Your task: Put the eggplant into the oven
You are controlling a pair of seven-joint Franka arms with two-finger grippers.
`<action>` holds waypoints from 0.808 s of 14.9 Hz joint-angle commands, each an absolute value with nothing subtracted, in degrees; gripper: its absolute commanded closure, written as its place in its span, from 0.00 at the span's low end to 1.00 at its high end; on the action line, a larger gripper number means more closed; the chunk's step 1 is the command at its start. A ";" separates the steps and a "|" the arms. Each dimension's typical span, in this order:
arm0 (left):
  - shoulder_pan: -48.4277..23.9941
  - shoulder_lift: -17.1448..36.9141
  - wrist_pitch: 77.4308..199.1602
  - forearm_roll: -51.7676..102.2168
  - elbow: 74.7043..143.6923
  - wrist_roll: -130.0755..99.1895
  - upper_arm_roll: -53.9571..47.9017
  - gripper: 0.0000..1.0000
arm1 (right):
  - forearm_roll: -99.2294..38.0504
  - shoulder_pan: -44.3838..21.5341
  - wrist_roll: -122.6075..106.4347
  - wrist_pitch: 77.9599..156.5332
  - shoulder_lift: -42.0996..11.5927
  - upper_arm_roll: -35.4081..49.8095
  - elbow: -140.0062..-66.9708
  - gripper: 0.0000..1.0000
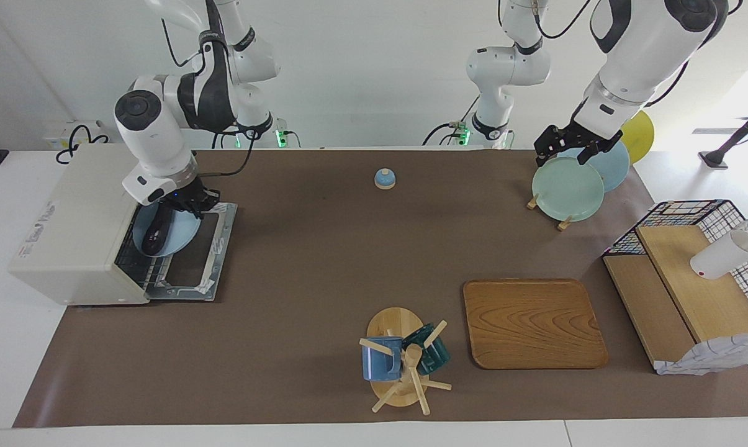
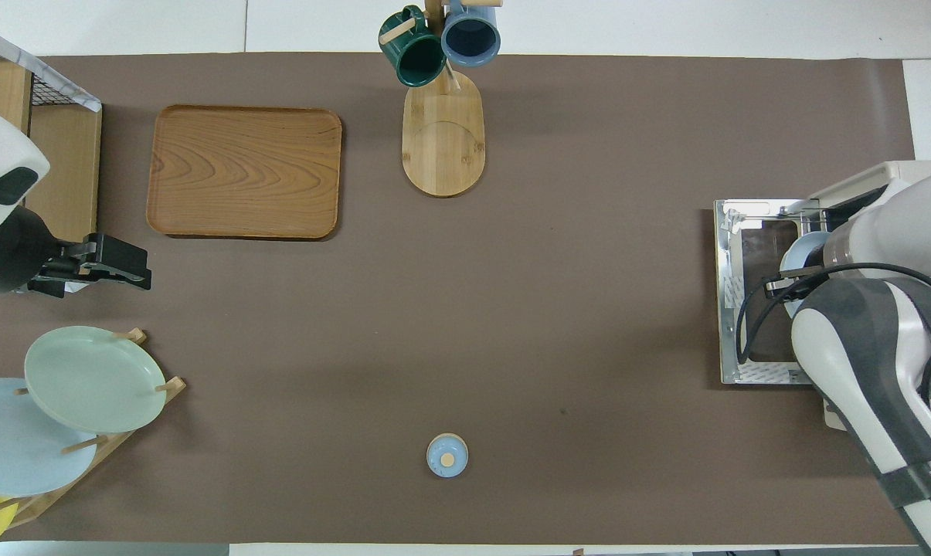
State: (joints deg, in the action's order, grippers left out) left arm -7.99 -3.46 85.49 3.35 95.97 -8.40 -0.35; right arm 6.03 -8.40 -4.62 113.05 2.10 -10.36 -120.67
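The cream-white oven (image 1: 69, 230) stands at the right arm's end of the table with its glass door (image 1: 193, 257) dropped open. The dark eggplant (image 1: 153, 239) lies on a light-blue plate (image 1: 175, 239) at the oven's mouth, half over the wire rack. My right gripper (image 1: 195, 203) is at the plate's rim nearer the robots and looks shut on it. In the overhead view the right arm hides the eggplant and only an edge of the plate (image 2: 799, 251) shows. My left gripper (image 1: 560, 160) waits open and empty above the mat between the plate rack and the wooden shelf, also seen in the overhead view (image 2: 142, 269).
A plate rack (image 1: 565, 222) with a green plate (image 1: 567, 189) stands beside the left gripper. A small blue bell (image 1: 385, 179), a mug tree (image 1: 405, 360), a wooden tray (image 1: 532, 323) and a wire-and-wood shelf (image 1: 690, 273) are on the brown mat.
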 commanded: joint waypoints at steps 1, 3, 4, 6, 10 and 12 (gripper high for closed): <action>-7.47 -3.25 84.11 2.37 94.83 -7.91 -0.79 0.00 | 6.86 -4.75 -10.71 118.81 4.48 -9.49 -124.88 1.00; -7.47 -3.25 84.11 2.37 94.83 -7.91 -0.79 0.00 | 6.86 -4.48 -10.98 120.14 4.48 -9.49 -126.99 1.00; -7.47 -3.25 84.11 2.37 94.75 -7.91 -0.79 0.00 | 6.86 -3.70 -11.42 120.76 4.40 -9.49 -127.18 1.00; -7.47 -3.25 84.11 2.37 94.83 -7.91 -0.79 0.00 | 6.86 -3.52 -12.74 121.29 4.04 -9.49 -127.35 1.00; -7.38 -3.25 84.11 2.37 94.83 -7.91 -0.79 0.00 | 6.77 -1.41 -15.90 124.53 4.39 -9.49 -129.71 1.00; -7.47 -3.25 84.11 2.37 94.83 -7.91 -0.79 0.00 | 6.86 -1.49 -15.56 126.38 4.57 -9.49 -130.78 1.00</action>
State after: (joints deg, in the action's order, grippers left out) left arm -7.99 -3.46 85.49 3.35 95.97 -8.40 -0.35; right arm 5.87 -3.19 -14.22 123.49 2.82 -10.22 -127.58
